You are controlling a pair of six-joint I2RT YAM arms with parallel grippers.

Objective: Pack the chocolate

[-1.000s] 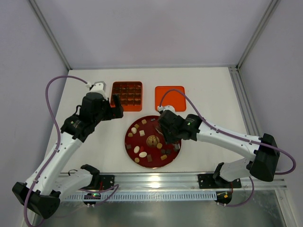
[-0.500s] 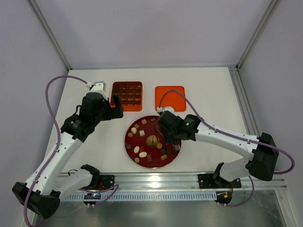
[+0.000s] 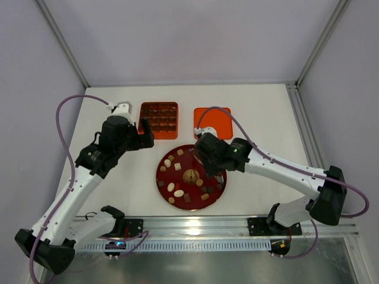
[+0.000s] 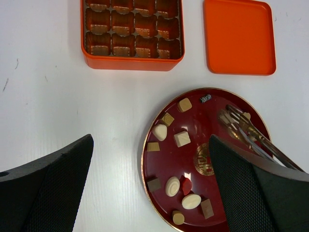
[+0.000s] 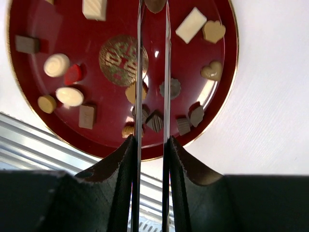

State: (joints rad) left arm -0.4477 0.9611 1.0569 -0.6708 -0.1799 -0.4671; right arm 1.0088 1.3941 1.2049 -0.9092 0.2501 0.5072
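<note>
Several chocolate pieces (image 3: 178, 193), dark, tan and cream, lie scattered on a round dark red plate (image 3: 158, 175). They also show in the left wrist view (image 4: 173, 186) and the right wrist view (image 5: 57, 65). My right gripper (image 3: 205, 154) hovers over the plate's far right part, shut on thin metal tongs (image 5: 140, 72). A brown piece (image 5: 155, 5) sits between the tong tips at the frame's top edge. My left gripper (image 3: 144, 132) is open and empty, above the table between the plate and the orange box (image 3: 159, 120).
The orange box (image 4: 133, 31) has a brown tray of square cells, whose contents I cannot tell. Its flat orange lid (image 3: 213, 121) lies to the right of it, partly crossed by a purple cable. A metal rail runs along the near table edge.
My right gripper with the tongs has moved a little toward the far left over the plate. The left arm has not moved.
</note>
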